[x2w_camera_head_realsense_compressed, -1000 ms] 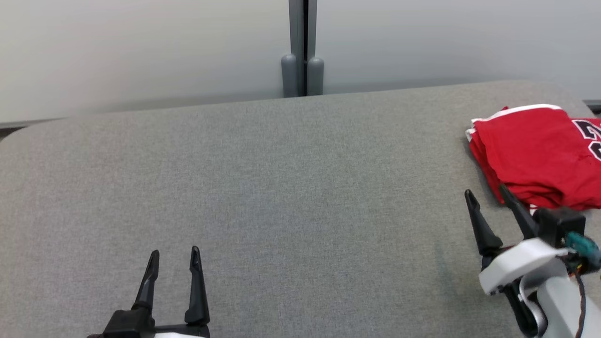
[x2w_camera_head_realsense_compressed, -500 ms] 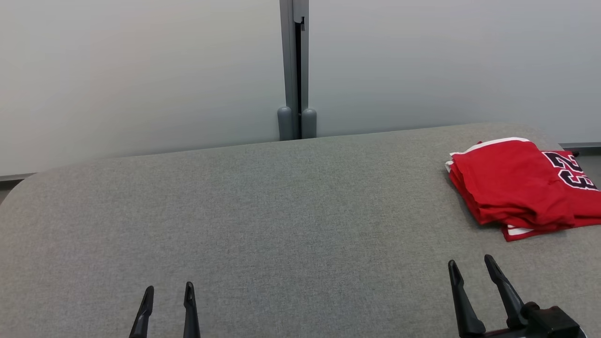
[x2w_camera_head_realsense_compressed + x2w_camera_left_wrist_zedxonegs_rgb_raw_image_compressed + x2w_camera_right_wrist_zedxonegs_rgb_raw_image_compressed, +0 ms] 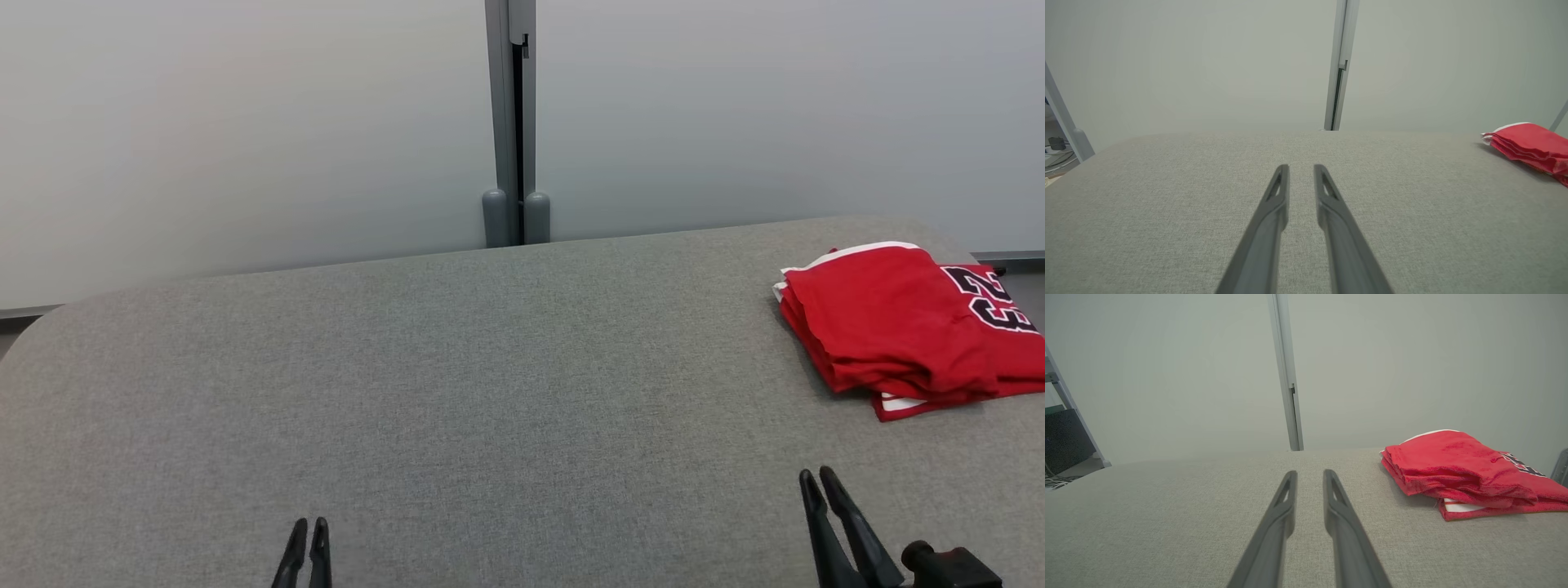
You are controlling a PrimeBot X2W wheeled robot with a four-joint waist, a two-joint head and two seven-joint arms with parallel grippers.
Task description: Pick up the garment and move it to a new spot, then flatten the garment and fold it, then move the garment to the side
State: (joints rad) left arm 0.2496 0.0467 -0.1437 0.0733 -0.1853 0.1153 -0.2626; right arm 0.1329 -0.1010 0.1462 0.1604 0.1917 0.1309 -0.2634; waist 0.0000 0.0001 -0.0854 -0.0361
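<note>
The garment [image 3: 890, 318] is a red jersey with white trim and black numerals, folded into a compact stack at the far right of the grey table [image 3: 490, 367]. It lies on its own, touched by nothing, and also appears in the left wrist view [image 3: 1527, 143] and the right wrist view [image 3: 1453, 465]. My right gripper [image 3: 816, 474] [image 3: 1309, 473] hovers near the front edge, short of the garment, its fingers a narrow gap apart with nothing between them. My left gripper [image 3: 309, 523] [image 3: 1301, 167] sits at the lower left, equally narrowed and holding nothing.
Pale partition panels with a grey post [image 3: 514, 122] stand behind the table. The tabletop's rounded corners lie at far left and far right; the garment sits close to the right edge. A metal frame leg [image 3: 1069, 122] stands off the table's left.
The head camera tilted up. The right gripper drew back from the garment's near edge. Both grippers' fingers came much closer together over the last half second.
</note>
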